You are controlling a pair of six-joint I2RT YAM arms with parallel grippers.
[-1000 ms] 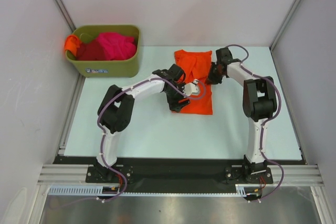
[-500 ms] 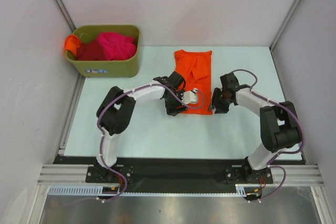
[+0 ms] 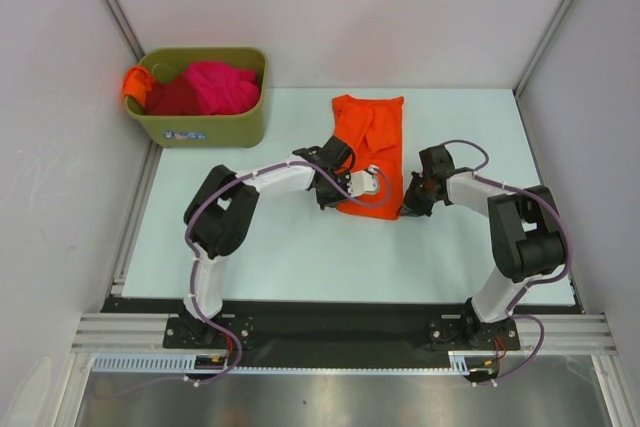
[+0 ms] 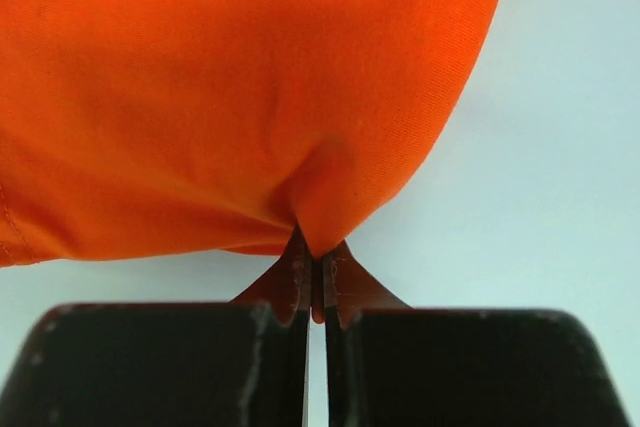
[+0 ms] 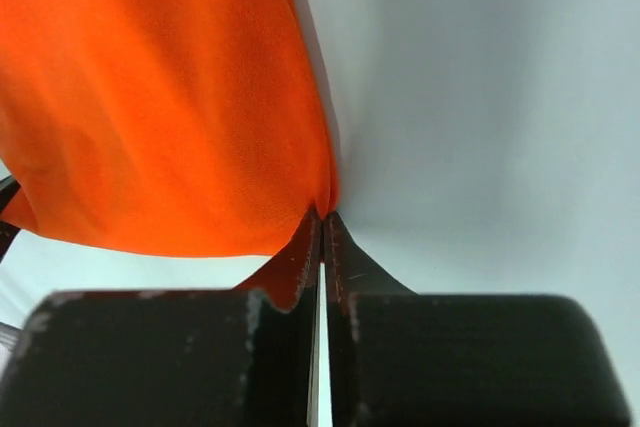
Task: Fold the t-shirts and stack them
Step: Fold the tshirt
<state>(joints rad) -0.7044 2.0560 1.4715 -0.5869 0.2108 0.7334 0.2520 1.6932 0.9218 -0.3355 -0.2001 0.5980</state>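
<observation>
Since a second ago the right gripper (image 3: 409,208) has swung from the shirt's (image 3: 370,137) 2 o'clock edge down to its 5 o'clock corner. Over the last half second the near hem has drawn slightly away from the arm bases.

The left gripper (image 3: 341,203) is at the shirt's 7 o'clock corner. In its wrist view the left gripper (image 4: 315,269) is closed tight, with a pucker of the shirt (image 4: 230,77) caught between the tips and the cloth spreading toward 12 o'clock. The right gripper (image 5: 322,222) is likewise closed on the shirt's (image 5: 150,97) edge, and the cloth runs off toward 10 o'clock.

From that held hem the shirt lies as a long narrow fold on the table (image 3: 280,247), pointing to 12 o'clock.

Farther off, at 10 o'clock from the shirt, the bin (image 3: 230,128) holds a pink shirt (image 3: 220,85) and a red shirt (image 3: 170,99). An orange rim shirt (image 3: 133,82) is draped over its left wall.
</observation>
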